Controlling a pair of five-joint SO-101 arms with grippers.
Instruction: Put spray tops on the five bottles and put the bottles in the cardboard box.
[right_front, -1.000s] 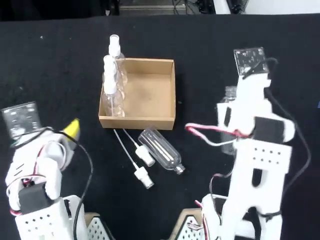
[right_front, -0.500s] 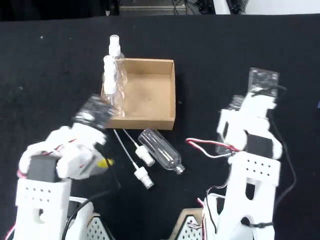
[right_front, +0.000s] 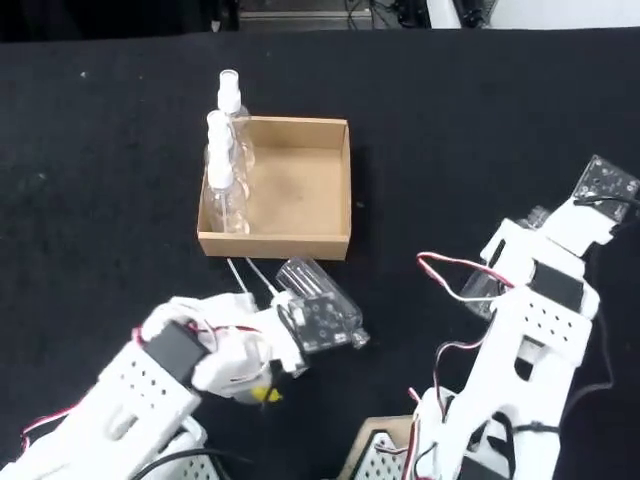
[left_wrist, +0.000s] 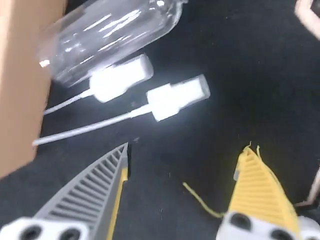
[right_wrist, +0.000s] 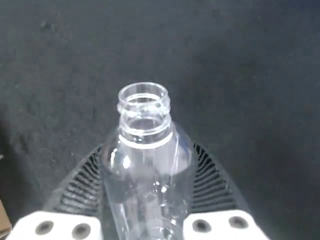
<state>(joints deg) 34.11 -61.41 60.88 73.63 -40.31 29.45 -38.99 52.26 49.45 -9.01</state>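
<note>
My left arm (right_front: 140, 385) and right arm (right_front: 530, 320): white printed shells with rows of small holes, black servo blocks, red-and-white cable loops (right_front: 450, 275); left pincer (left_wrist: 186, 147), one grey ribbed finger and one yellow; right pincer (right_wrist: 148, 150), dark ribbed fingers on white screwed bases

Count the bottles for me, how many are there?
5. Three bottles stand in the box, one lies on the table beside it, and the right gripper holds one.

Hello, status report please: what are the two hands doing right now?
Left hand open over two loose spray tops. Right hand shut on uncapped bottle. Three capped bottles in cardboard box; lying bottle crowds the tops.
</note>
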